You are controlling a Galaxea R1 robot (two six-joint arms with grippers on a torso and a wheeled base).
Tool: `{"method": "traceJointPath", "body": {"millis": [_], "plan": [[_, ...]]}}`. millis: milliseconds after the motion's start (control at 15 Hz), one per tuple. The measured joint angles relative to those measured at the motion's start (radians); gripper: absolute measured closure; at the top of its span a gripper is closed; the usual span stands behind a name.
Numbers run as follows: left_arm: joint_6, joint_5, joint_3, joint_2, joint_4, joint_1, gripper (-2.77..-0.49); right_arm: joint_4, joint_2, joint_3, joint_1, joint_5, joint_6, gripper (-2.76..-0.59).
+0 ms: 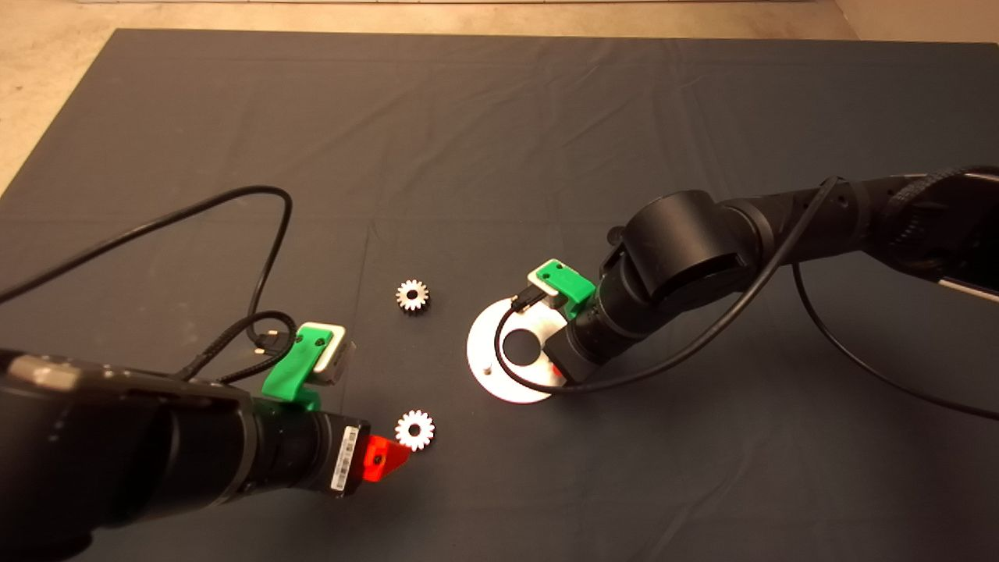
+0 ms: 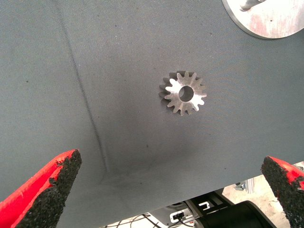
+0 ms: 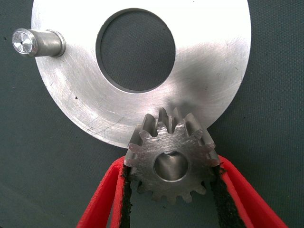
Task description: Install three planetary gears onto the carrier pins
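Observation:
The silver disc lies on the mat right of centre. In the right wrist view the disc shows one upright carrier pin. My right gripper is over the disc's near-right edge, shut on a planetary gear held flat above the rim; metal shows through its bore. A second gear lies just ahead of my left gripper. In the left wrist view this gear lies beyond the open fingers, apart from them. A third gear lies left of the disc.
A black cable loops over the mat behind the left arm. The right arm reaches in from the right and hides part of the disc. The mat's edge and bare floor lie at the far left.

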State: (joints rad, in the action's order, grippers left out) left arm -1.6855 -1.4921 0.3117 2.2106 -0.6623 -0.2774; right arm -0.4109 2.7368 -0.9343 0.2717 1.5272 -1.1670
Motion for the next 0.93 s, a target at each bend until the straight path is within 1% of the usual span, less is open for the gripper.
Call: {"method": "traceJointPath", "body": {"millis": [933], "plan": [[0.0, 0.0, 0.0, 0.0, 0.0, 0.0, -2.76, 0.001, 0.001, 0.0, 0.0, 0.003, 0.0, -0.99]]}}
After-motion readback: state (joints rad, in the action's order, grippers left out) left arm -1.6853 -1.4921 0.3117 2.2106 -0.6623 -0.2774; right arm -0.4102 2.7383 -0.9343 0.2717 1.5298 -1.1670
